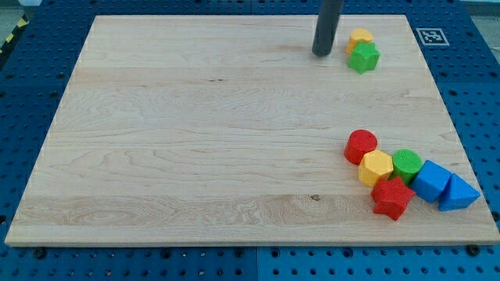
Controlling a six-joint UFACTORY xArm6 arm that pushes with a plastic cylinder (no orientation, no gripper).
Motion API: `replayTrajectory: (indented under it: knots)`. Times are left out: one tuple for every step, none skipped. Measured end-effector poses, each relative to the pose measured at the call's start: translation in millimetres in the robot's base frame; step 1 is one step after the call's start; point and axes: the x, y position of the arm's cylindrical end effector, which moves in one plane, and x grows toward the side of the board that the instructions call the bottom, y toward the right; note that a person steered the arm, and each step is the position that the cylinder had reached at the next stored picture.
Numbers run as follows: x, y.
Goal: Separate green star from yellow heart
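My tip, a bare rod with no jaws to open or close, rests on the wooden board just left of the small green star block, which touches the yellow heart block behind it at far right. I judge separation not begun; next I must wedge between them.

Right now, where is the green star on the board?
The green star sits near the view's top right of the board, touching the yellow heart just above it, with my tip close on its left.
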Motion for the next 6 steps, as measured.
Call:
replayTrajectory:
  knots:
    - [-37.1,20.3]
    - [-32.1,57.5]
    - [-28.1,57.5]
    - [-28.1,63.8]
    - [-33.6,75.5]
    - [-32.8,77.6]
